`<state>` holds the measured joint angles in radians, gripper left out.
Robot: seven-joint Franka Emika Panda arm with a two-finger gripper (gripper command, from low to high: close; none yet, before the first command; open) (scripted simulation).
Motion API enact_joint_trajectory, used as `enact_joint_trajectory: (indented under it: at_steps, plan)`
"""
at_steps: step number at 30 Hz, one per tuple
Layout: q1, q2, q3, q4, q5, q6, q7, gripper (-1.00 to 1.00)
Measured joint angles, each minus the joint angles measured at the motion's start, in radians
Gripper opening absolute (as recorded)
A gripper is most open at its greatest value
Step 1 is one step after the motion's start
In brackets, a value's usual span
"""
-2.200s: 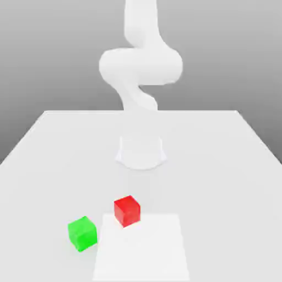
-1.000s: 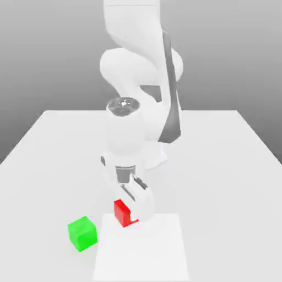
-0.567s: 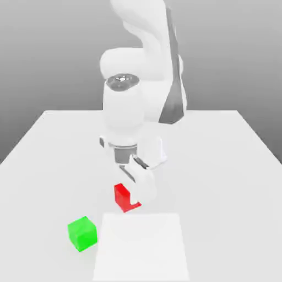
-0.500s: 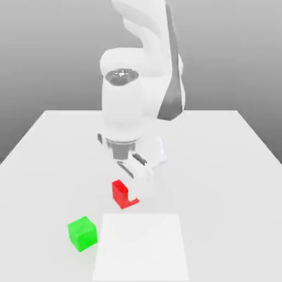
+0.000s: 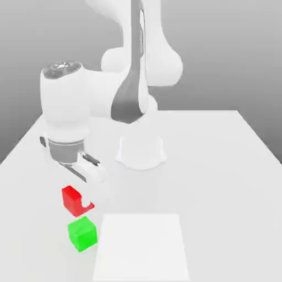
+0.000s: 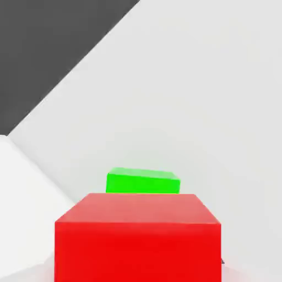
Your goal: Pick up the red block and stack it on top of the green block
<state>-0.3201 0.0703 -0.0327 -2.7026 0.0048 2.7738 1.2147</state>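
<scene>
The gripper [image 5: 82, 190] is clamped tight on the red block [image 5: 72, 200], fingers pinching it from either side, and the block hangs clear of the table [image 5: 220, 165], up in the air on the exterior view's left. One white finger [image 5: 93, 175] covers part of the block's upper right corner, so the red shows as a notched shape beneath it. Directly below sits the green block [image 5: 82, 233], resting on the table near the front edge, with a slim gap between its top and the underside of the red one: they are close but apart, not touching. The red block sits a touch to the left of the green one in the exterior view, so the two are not squarely lined up. Just to the right of the green block lies a pale square patch [image 5: 142, 248] on the table surface. Further back stands the arm's round base [image 5: 141, 151], with the white arm [image 5: 110, 99] bending over from it toward the left. From the hand view the red block [image 6: 137, 237] fills the foreground with the green block [image 6: 143, 182] peeking out just beyond its top edge
</scene>
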Motion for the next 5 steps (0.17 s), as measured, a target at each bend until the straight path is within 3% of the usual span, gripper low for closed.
enact_joint_trajectory:
  at_steps: [1, 2, 5]
  plan:
    - [-0.002, 0.035, 0.003, 0.002, 0.003, 0.033, -0.003, -1.00]
    - [-0.003, 0.066, 0.005, 0.003, 0.005, 0.063, -0.005, 1.00]
    - [-0.003, 0.066, 0.005, 0.003, 0.005, 0.063, -0.005, 1.00]
